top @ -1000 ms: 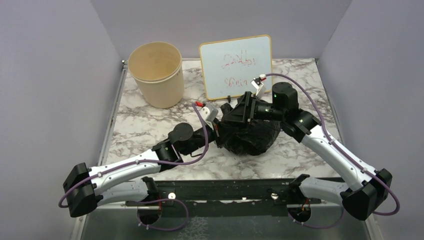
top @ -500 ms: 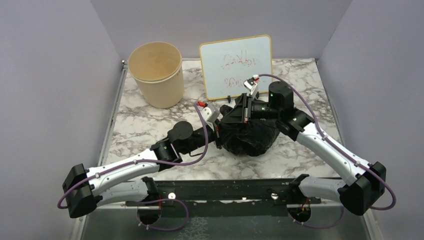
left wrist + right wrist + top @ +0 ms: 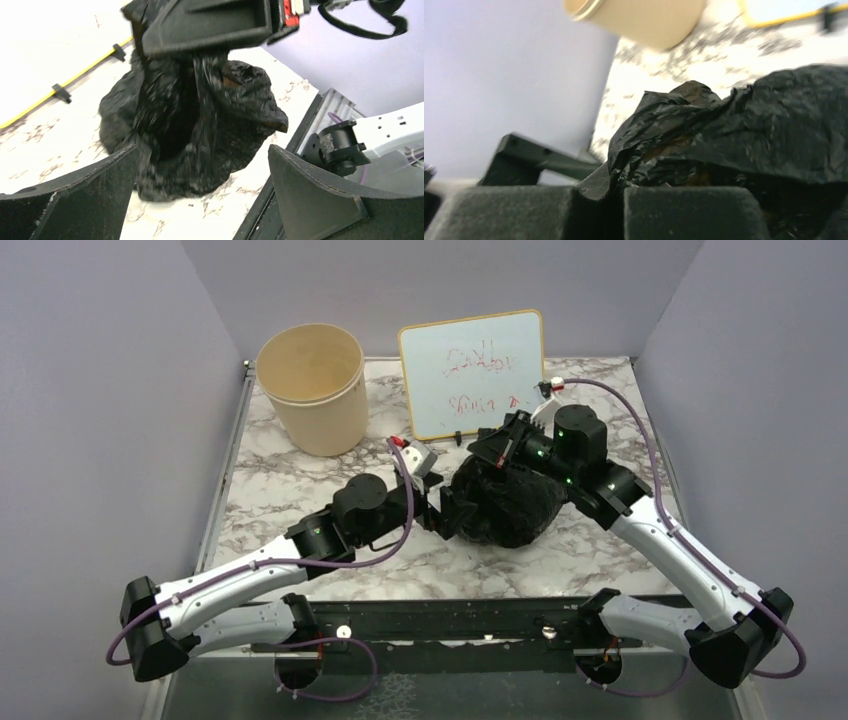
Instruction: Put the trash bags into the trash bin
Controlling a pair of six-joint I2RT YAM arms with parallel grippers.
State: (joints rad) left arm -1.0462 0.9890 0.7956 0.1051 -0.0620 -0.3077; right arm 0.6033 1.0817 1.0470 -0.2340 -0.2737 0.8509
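Observation:
The crumpled black trash bag [image 3: 510,508] hangs from my right gripper above the marble table in front of the whiteboard. My right gripper [image 3: 492,453] comes down on the bag's top from the right and is shut on a fold of its film, which the right wrist view shows pinched between the two pads [image 3: 616,200]. My left gripper [image 3: 447,510] is open at the bag's left side. In the left wrist view its fingers [image 3: 75,200] stand wide, with the trash bag [image 3: 200,125] just ahead and nothing gripped. The cream trash bin [image 3: 318,415] stands upright at the back left, apart from both grippers.
A whiteboard [image 3: 472,375] with red writing stands upright right behind the bag. A black rail [image 3: 450,618] runs along the table's near edge between the arm bases. Purple walls close in the left, back and right sides.
The left gripper has opened and let go of the bag, drawing back a little to the left. The right gripper has closed on the bag's top and shifted back toward the whiteboard.

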